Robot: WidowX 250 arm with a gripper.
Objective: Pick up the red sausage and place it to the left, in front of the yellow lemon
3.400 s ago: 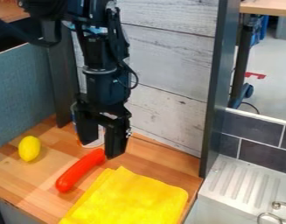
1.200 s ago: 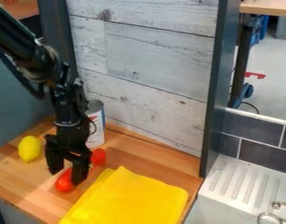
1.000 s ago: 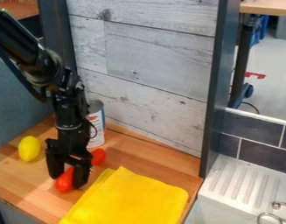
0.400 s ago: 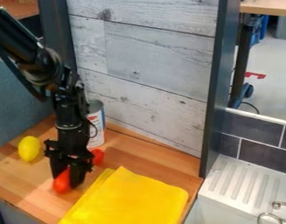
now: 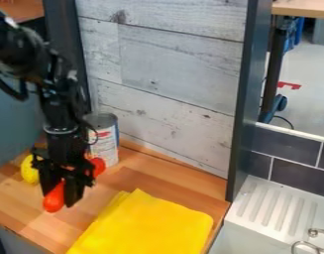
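Note:
The black gripper [image 5: 61, 197] is low over the left part of the wooden counter, shut on the red sausage-shaped object [image 5: 53, 199]. One rounded end of that object sticks out at the lower left of the fingers, the other at the upper right; its middle is hidden behind them. Just left of the gripper lies a yellow lemon [image 5: 29, 171], partly covered by it. Behind and to the right stands a can [image 5: 104, 144]. A folded yellow cloth [image 5: 147, 225] lies to the gripper's right.
The wooden counter [image 5: 128, 178] meets a pale plank wall [image 5: 171, 84] at the back. A dark upright panel [image 5: 245, 99] divides it from a white sink with a ridged drainboard [image 5: 260, 204] on the right. A blue-grey panel borders the left.
The gripper came down to the red object, closed around it, and has since shifted left and slightly up with it. The lemon, can and cloth have stayed put.

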